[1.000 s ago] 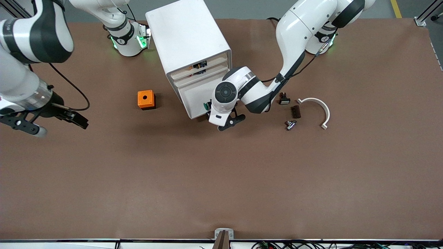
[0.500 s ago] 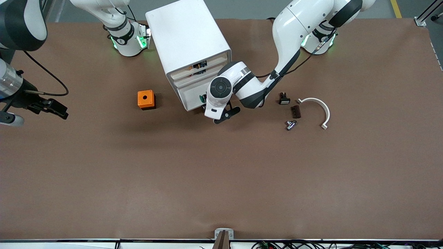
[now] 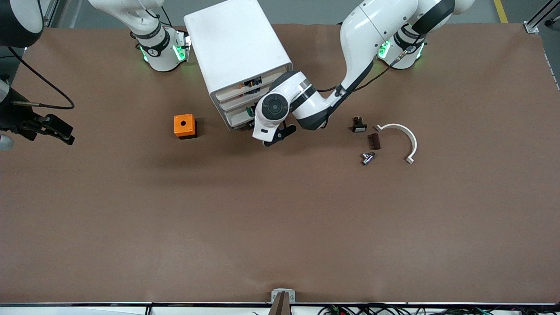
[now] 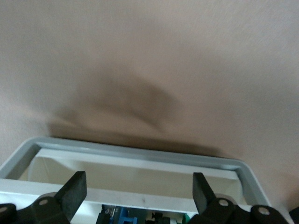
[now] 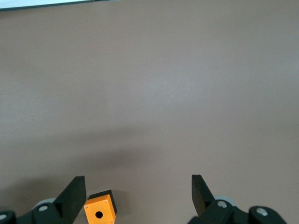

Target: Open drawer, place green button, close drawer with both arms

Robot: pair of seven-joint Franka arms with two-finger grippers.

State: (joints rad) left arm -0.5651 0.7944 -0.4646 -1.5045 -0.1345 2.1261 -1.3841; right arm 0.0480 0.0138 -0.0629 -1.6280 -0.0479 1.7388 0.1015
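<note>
The tall white cabinet (image 3: 238,43) stands between the arm bases. Its third drawer (image 3: 236,115) sticks out only a little. The green-capped button (image 3: 250,111) lies inside it. My left gripper (image 3: 264,131) is open at the drawer's front. In the left wrist view the left gripper (image 4: 138,191) has one finger at each end of the drawer's white front edge (image 4: 140,200), with the button's blue body (image 4: 122,216) just inside. My right gripper (image 3: 35,133) hangs open and empty over the right arm's end of the table. The right wrist view shows the right gripper (image 5: 138,196) with nothing between its fingers.
An orange box (image 3: 184,126) (image 5: 99,212) with a hole sits beside the cabinet toward the right arm's end. Toward the left arm's end lie a black piece with a white face (image 3: 359,125), a brown block (image 3: 373,141), a metal fitting (image 3: 367,157) and a white curved bracket (image 3: 404,135).
The left gripper has pushed the drawer in toward the cabinet, from well out to nearly flush. The right arm has drawn back toward its end of the table.
</note>
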